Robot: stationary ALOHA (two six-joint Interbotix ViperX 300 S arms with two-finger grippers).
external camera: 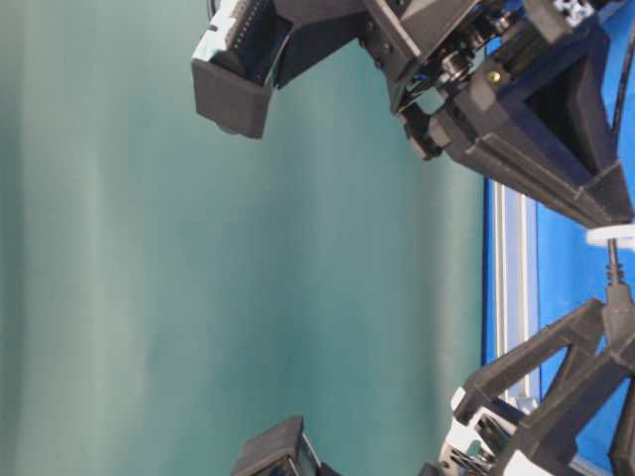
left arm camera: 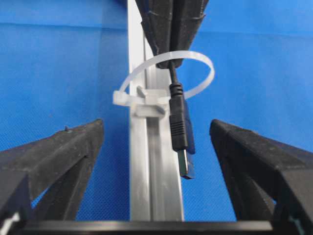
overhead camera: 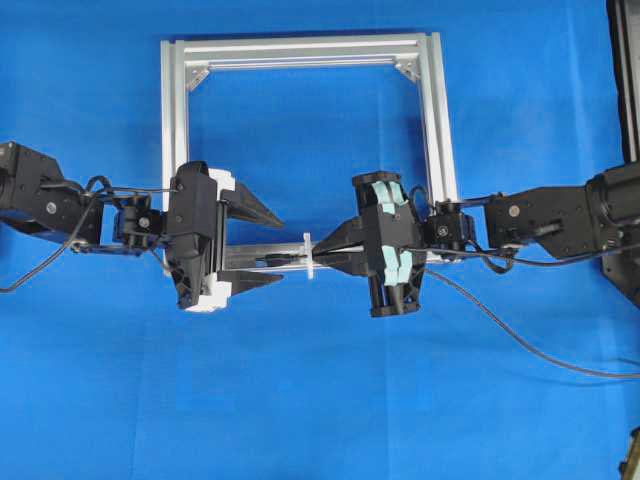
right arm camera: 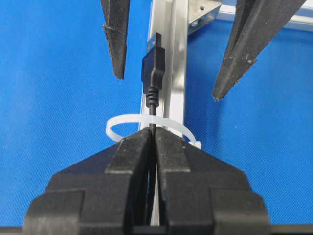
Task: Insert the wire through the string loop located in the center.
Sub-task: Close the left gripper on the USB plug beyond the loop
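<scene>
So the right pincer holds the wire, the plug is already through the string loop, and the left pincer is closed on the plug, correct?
Not quite. The left pincer is open, its fingers apart on either side of the plug, as the left wrist view shows. The right pincer does hold the wire, passed through the string loop.

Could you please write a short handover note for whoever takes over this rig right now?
Right pincer: shut on the wire, just behind the string loop.
Left pincer: open, one finger on either side of the plug, not touching it.
Done: the plug has passed through the loop, which stands on the frame bar.
Left: close the left pincer on the plug, release the right, pull the wire further through.
</scene>
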